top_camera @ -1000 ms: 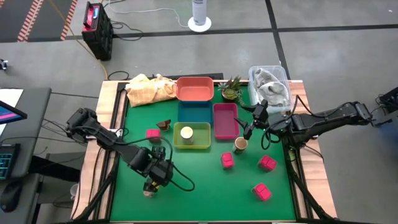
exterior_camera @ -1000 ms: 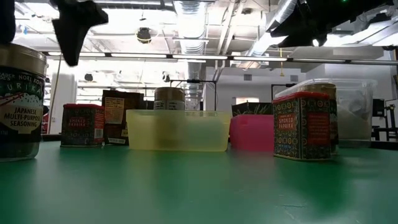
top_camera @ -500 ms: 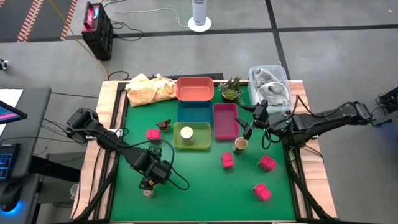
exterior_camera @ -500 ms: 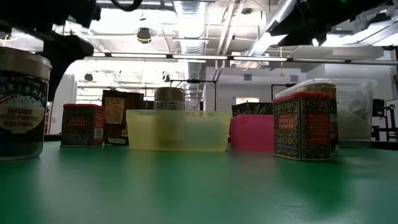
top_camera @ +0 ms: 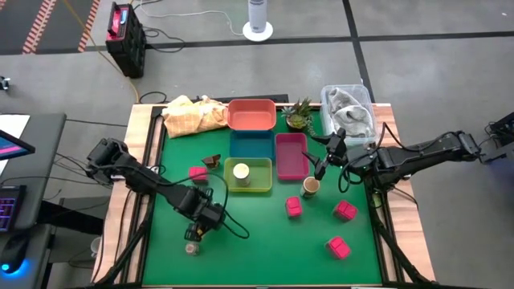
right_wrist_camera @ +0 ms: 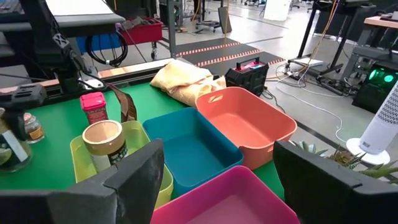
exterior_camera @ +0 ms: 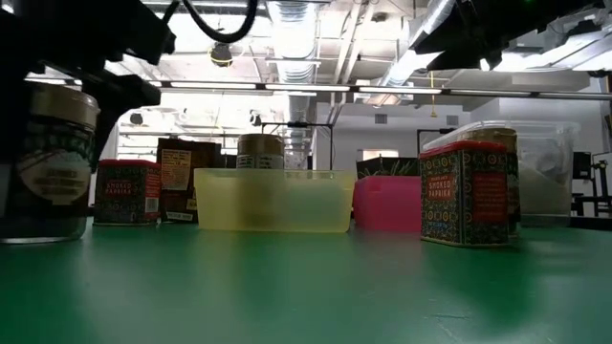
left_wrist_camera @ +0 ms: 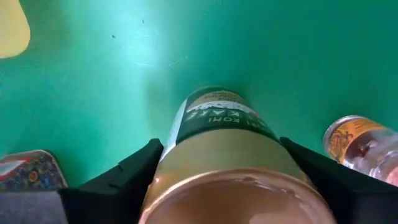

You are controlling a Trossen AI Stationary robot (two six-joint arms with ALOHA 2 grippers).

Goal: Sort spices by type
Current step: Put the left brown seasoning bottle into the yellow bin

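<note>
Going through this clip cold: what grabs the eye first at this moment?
The left claw, near the green mat's front left, grips a seasoning jar that fills the left wrist view. Behind it sit coloured trays, the yellow tray holding a cream-topped jar. Pink tins dot the mat's right, where the right claw hangs open.

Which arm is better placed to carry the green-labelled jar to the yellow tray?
Left. Its end effector grips the green-labelled jar on the table's left side; the right end effector hangs open beside the pink tray, across the table.
</note>
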